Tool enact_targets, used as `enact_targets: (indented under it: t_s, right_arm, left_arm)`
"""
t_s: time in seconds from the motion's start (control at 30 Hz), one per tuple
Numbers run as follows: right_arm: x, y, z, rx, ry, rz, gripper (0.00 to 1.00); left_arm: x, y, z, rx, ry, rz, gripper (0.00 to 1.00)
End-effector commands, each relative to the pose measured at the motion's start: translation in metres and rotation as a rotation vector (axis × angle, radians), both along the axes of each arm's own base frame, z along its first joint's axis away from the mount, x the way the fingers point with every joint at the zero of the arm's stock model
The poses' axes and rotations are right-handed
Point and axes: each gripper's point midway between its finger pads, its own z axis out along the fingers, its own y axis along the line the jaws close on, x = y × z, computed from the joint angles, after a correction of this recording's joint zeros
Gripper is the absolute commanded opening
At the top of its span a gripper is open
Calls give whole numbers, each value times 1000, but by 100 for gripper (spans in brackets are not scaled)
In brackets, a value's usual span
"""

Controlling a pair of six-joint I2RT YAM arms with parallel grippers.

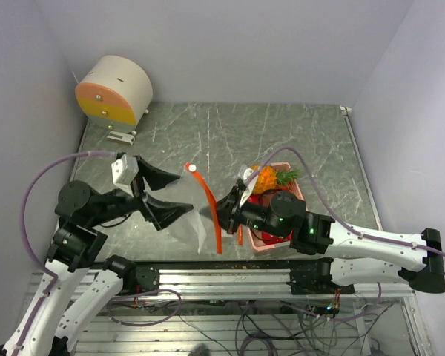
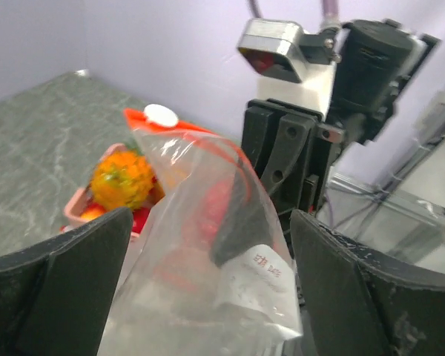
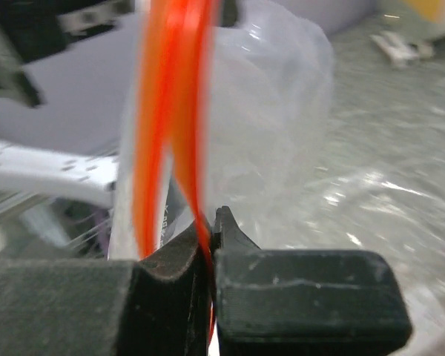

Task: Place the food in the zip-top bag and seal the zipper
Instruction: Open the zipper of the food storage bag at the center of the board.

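The clear zip-top bag (image 1: 200, 211) with an orange zipper strip (image 1: 210, 208) hangs in the air at mid-table. My right gripper (image 1: 226, 215) is shut on the zipper edge; in the right wrist view the orange strip (image 3: 170, 111) runs up from the closed jaws. My left gripper (image 1: 159, 196) is open, its fingers (image 2: 67, 289) on either side of the bag (image 2: 208, 259), apart from it. A bumpy orange fruit with green leaves (image 1: 267, 178) and a red fruit (image 1: 271, 239) lie in the pink basket (image 1: 297, 189). The fruit (image 2: 122, 178) also shows in the left wrist view.
A round cream and orange device (image 1: 115, 90) stands at the back left. The basket sits under my right arm near the front edge. Grey walls close in the table on left, back and right.
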Motion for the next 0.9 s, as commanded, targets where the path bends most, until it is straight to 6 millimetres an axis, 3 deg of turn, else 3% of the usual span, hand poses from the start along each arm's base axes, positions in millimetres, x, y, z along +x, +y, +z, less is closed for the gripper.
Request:
enact_targets:
  t_s: [0.0,0.2,0.33,0.47,0.67,0.77,0.87]
  right_arm:
    - [70,-43,-9,-100,-16,-457,0]
    - [83,-44,-6,-131,-63,-522,0]
    - [87,-35,-8,-144,-68,-529,0]
    - [101,-48,-4,-109,-53,-648,0]
    - [122,-81,-4,-115,-47,-882,0]
    - [124,-80,-5,-100,-43,-892,0]
    - [122,-70,-5,-89,-40,-858,0]
  left_arm:
    - [30,19,-14,111,79,213,100]
    - [33,15,-13,47,155,211,98]
    - [39,4,-20,-68,288,174,75]
    - [43,3,-36,-89,349,188,70]
    - [39,27,-38,-21,351,328,81]
    - [35,25,-40,-40,386,311,95]
    - [33,18,-44,-104,431,268,100]
